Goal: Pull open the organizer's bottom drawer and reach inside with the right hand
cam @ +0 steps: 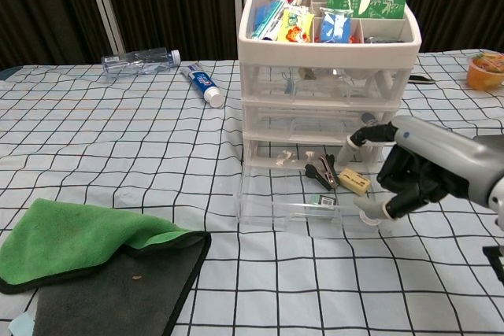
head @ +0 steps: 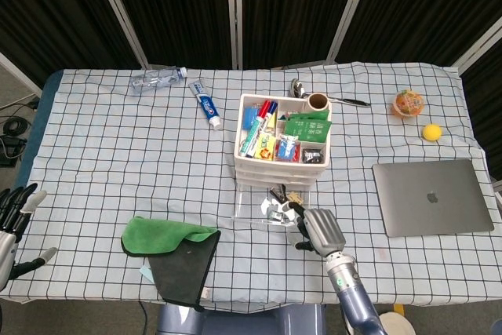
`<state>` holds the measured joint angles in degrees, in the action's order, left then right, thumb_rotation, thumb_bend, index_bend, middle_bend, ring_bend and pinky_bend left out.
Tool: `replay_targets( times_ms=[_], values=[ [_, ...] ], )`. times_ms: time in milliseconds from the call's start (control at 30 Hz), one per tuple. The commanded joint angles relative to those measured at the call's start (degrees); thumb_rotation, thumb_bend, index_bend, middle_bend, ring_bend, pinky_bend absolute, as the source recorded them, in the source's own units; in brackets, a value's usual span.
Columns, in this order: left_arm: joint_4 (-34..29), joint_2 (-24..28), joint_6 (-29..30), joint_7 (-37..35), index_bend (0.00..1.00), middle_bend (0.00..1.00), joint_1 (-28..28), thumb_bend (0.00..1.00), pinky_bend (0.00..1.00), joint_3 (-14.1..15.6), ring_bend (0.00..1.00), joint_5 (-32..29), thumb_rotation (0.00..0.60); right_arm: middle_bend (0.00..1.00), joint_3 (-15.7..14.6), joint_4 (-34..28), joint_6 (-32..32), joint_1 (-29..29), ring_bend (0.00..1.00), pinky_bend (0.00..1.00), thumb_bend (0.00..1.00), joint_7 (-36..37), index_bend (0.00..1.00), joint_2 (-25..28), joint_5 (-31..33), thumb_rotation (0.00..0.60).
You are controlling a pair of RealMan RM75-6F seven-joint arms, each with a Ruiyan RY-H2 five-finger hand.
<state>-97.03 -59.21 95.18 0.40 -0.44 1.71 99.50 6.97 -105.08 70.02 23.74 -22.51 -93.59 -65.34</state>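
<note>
The white three-drawer organizer (head: 282, 135) (cam: 331, 76) stands mid-table with pens and packets in its top tray. Its clear bottom drawer (head: 251, 208) (cam: 291, 214) is pulled out toward me, showing black clips (cam: 319, 172) and a small beige piece (cam: 354, 181). My right hand (head: 320, 231) (cam: 417, 167) hovers at the drawer's right front corner, above its rim, fingers loosely bent and holding nothing. One fingertip (cam: 370, 133) points at the organizer's front; the thumb tip (cam: 366, 208) sits near the drawer's corner. My left hand (head: 12, 221) hangs off the table's left edge, fingers spread.
A green cloth (head: 161, 237) over a dark cloth (head: 188, 268) lies front left. A closed laptop (head: 431, 196) is to the right. Toothpaste (head: 207, 105), a plastic bottle (head: 157, 78), a spoon (head: 345, 100), an orange cup (head: 408, 103) and a yellow ball (head: 431, 132) lie at the back.
</note>
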Motion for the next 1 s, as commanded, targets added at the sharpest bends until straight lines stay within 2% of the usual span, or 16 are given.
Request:
replay_targets(
  times_ms=[33,267,433,633,1000],
  values=[
    [0.01,0.04,0.11,-0.14,0.00,0.00,0.00,0.00,0.00,-0.12,0.00,-0.12,0.600,1.00,2.70,0.49,0.64,1.61,0.99,0.81,0.23,-2.98,0.42,-1.04,1.67,0.600],
    [0.19,0.07,-0.28,-0.65,0.00,0.00,-0.19,0.00,0.00,-0.66,0.00,-1.37,0.600,1.00,7.25,4.89,0.18,5.76,0.99,0.81,0.22,-8.39,0.54,-3.73,4.93,0.600],
    [0.18,0.07,-1.09,-0.70,0.00,0.00,-0.55,0.00,0.00,-0.94,0.00,-2.16,0.600,1.00,8.09,8.80,-0.60,7.53,0.99,0.81,0.22,-9.64,0.57,-5.69,6.91,0.600],
    [0.16,0.14,-1.63,-0.93,0.00,0.00,-0.80,0.00,0.00,-1.06,0.00,-2.60,0.600,1.00,8.49,13.14,0.42,8.69,1.00,0.81,0.21,-11.19,0.58,-9.13,9.02,0.600],
    [0.31,0.80,-1.98,-2.93,0.00,0.00,-1.00,0.00,0.00,-0.76,0.00,-2.45,0.600,1.00,11.74,16.83,8.79,10.35,1.00,0.81,0.20,-22.67,0.56,-18.37,19.13,0.600]
  ],
)
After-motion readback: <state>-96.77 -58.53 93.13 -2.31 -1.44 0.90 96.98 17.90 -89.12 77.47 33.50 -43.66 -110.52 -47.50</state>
